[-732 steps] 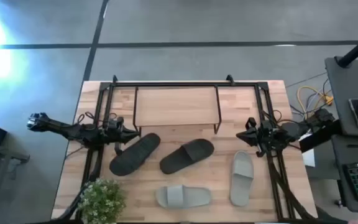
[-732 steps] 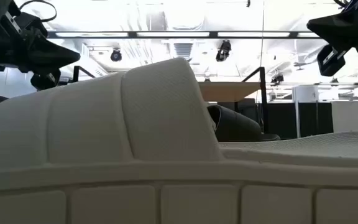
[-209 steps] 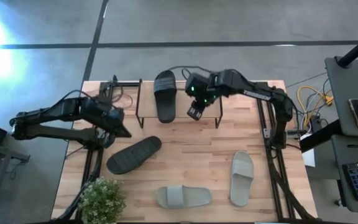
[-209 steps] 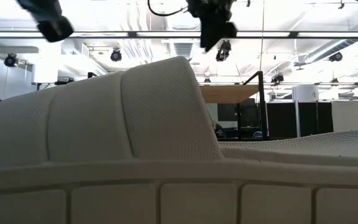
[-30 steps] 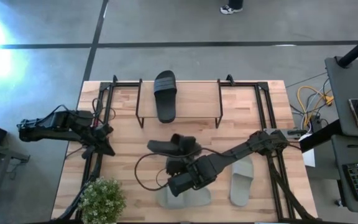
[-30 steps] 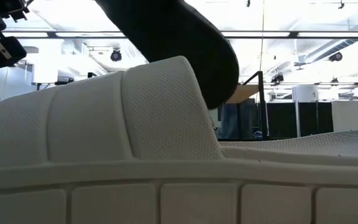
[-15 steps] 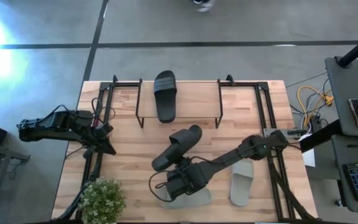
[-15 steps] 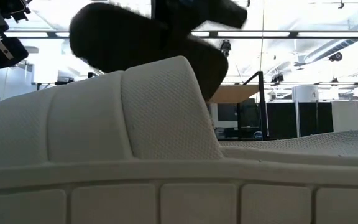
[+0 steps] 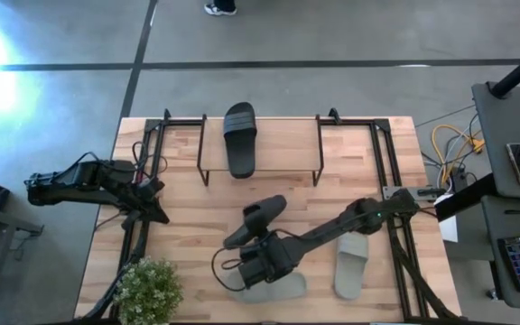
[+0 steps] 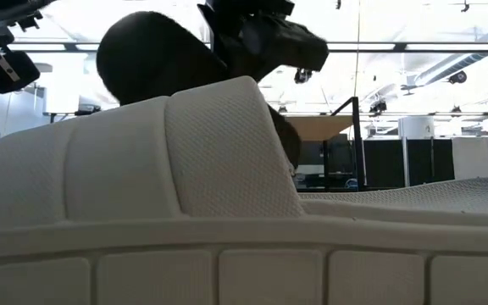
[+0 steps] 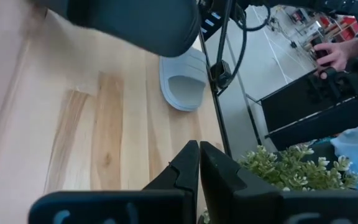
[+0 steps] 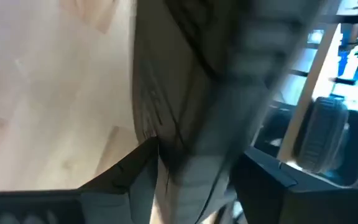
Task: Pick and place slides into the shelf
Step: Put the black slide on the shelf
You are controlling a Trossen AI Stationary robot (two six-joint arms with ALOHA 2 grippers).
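One black slide (image 9: 240, 138) lies flat on the shelf (image 9: 287, 149) at the far side. A second black slide (image 9: 255, 221) is tilted over the table's middle, with one end raised (image 10: 146, 55). It passes between the spread fingers of my right gripper (image 12: 197, 168), which reaches in from the right (image 9: 255, 253). Two pale slides lie on the table, one (image 9: 273, 289) right under that gripper and one (image 9: 350, 257) to its right. My left gripper (image 11: 199, 146) is shut with nothing in it, and waits at the table's left side (image 9: 159, 215). My right gripper has the black slide between its spread fingers, which lie across it near its middle. One finger (image 12: 143, 171) is at the slide's side edge (image 12: 160, 146). I cannot tell whether the other finger touches, because the slide is blurred there. The slide is tilted, its far end pointing toward the shelf.
A potted plant (image 9: 147, 289) stands at the near left corner. Black frame rails run along the table's left and right sides (image 9: 388, 171). Bare wood lies between the shelf and the slides. A person's hand (image 11: 334, 56) shows beyond the table.
The black slide has swung about at my right gripper. Half a second ago it already stretched slantwise toward the shelf. Now it still stretches slantwise toward the shelf, with one end tipped up. My right gripper has stayed over the near pale slide.
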